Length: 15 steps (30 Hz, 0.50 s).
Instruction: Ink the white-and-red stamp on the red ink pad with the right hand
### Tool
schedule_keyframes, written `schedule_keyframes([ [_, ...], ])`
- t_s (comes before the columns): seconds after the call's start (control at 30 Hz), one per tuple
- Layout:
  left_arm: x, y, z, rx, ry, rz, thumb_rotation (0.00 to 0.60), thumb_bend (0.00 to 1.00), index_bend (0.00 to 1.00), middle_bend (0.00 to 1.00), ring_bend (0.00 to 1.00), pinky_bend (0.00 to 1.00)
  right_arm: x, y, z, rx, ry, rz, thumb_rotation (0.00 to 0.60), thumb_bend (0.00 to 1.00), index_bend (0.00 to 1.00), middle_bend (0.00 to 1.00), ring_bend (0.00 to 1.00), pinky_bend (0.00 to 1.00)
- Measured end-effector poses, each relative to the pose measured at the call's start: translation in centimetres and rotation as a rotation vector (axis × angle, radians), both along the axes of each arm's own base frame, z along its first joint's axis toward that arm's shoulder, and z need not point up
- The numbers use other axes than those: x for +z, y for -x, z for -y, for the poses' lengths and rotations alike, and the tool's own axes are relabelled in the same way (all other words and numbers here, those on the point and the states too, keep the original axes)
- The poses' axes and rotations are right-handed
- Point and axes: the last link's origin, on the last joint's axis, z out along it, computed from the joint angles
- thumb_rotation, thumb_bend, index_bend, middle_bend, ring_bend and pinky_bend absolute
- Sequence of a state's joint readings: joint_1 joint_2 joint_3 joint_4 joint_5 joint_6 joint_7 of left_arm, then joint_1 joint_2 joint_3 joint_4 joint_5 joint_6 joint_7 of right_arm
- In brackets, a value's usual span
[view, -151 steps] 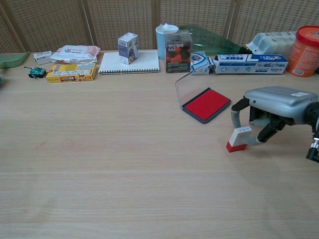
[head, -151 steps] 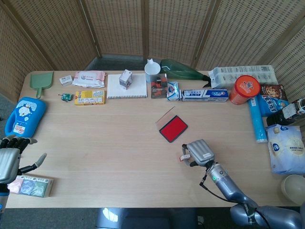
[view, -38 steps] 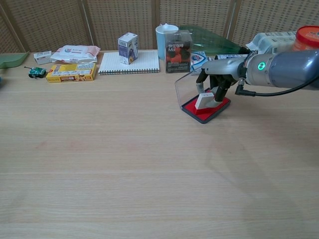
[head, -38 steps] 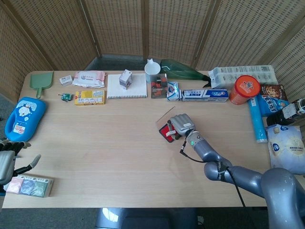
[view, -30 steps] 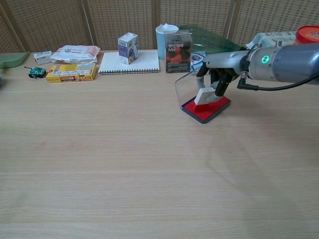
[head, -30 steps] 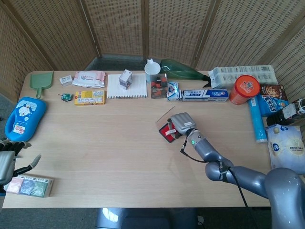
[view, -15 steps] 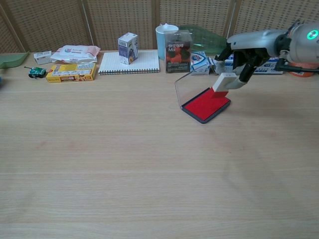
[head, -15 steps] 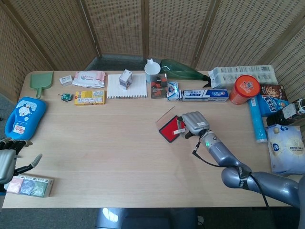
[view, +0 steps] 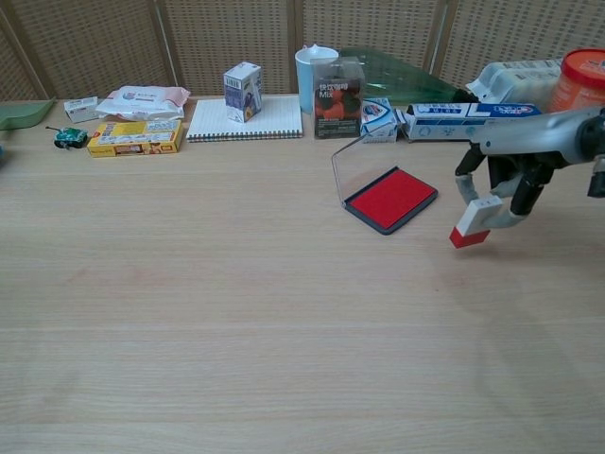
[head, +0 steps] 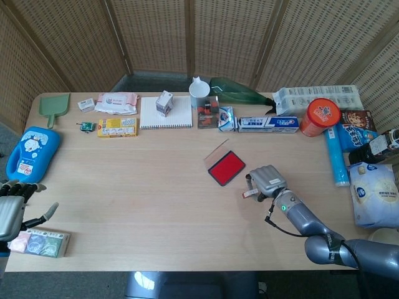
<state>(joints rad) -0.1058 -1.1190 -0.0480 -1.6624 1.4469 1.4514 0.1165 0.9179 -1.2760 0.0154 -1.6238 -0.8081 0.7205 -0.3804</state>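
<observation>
Right hand (view: 515, 184) pinches the white-and-red stamp (view: 475, 223) in its fingers (view: 494, 210), tilted above the desk (view: 236, 303), right of the open red ink pad (view: 390, 199). Inking looks done; next, carry it away. Left hand (head: 11, 212) idles, fingers spread.

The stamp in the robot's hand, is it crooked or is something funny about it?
A bit crooked, yes. The right hand holds the white-and-red stamp tilted, red end down, in the air beside the red ink pad, not touching it. The pad lies open, its clear lid standing up. Nothing looks spilled or broken.
</observation>
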Motion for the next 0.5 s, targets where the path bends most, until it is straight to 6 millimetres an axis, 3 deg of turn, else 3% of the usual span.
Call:
schedule_keyframes([
  [0.5,-0.1,0.0,0.2,0.004,0.010,0.001,0.128,0.21,0.31,0.38,0.27,0.16,-1.1,2.0,-0.7,-0.039,-0.007,-0.059,0.600,0.41,0.68,1.00,1.00,1.00],
])
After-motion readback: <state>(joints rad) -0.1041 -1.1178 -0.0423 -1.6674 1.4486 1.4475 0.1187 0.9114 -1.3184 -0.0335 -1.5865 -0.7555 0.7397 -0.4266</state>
